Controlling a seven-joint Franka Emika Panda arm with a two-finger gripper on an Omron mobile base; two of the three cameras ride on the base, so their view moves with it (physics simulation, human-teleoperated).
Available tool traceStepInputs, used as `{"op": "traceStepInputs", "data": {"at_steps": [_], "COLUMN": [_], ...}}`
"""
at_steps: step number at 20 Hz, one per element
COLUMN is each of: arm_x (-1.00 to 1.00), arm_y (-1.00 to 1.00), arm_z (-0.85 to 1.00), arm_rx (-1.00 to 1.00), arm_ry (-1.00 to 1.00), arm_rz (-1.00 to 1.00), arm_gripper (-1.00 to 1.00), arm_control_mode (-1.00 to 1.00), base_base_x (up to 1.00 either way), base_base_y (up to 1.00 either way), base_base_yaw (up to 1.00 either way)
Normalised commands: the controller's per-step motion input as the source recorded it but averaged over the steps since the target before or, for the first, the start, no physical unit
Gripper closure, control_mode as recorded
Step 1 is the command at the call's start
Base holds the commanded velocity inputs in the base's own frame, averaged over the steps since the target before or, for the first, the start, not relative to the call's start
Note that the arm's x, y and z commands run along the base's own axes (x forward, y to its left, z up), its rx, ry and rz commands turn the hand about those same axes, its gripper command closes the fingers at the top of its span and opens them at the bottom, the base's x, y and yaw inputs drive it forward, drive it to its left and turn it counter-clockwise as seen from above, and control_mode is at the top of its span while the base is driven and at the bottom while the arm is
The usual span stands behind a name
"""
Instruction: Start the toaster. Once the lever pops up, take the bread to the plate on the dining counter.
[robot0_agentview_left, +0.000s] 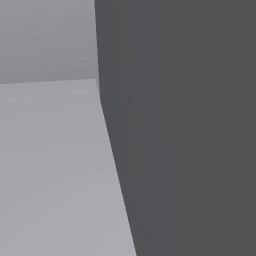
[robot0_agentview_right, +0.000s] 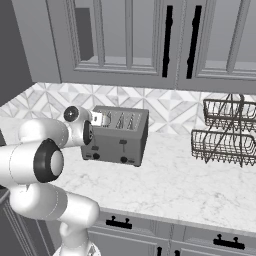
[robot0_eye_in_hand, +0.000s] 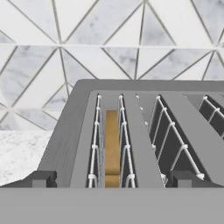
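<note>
1. Toaster (robot0_agentview_right: 116, 136), grey, sits centre-left of the right base view on a white marble worktop (robot0_agentview_right: 185, 185), against a triangle-tiled wall (robot0_agentview_right: 170, 107).
2. Bread (robot0_eye_in_hand: 112, 146) stands on edge in the leftmost slot, centre of the hand view, between white wire guides.
3. Gripper (robot0_eye_in_hand: 112, 179) wide open: dark fingertips (robot0_eye_in_hand: 41, 178) at lower left and lower right of the hand view, straddling the slot, holding nothing.
4. Arm (robot0_agentview_right: 45, 160) fills lower left of the right base view, hand at the toaster's left end.
5. Wire rack (robot0_agentview_right: 225, 132) at right edge.
6. Grey cabinets (robot0_agentview_right: 150, 40) across the top.
</note>
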Motion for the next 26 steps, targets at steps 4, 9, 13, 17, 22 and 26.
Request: {"op": "traceStepInputs", "data": {"at_steps": [4,9,13,17,22,26], "arm_x": [0.0,0.0,0.0,0.0,0.0,0.0], "arm_y": [0.0,0.0,0.0,0.0,0.0,0.0], "arm_z": [0.0,0.0,0.0,0.0,0.0,0.0], "arm_rx": [0.0,0.0,0.0,0.0,0.0,0.0], "arm_ry": [0.0,0.0,0.0,0.0,0.0,0.0], "arm_rz": [0.0,0.0,0.0,0.0,0.0,0.0], "arm_gripper": [-1.0,-1.0,-1.0,-1.0,-1.0,-1.0], "arm_control_mode": [-1.0,-1.0,-1.0,-1.0,-1.0,-1.0], "base_base_x": [0.0,0.0,0.0,0.0,0.0,0.0], "base_base_y": [0.0,0.0,0.0,0.0,0.0,0.0], "base_base_yaw": [0.0,0.0,0.0,0.0,0.0,0.0]}}
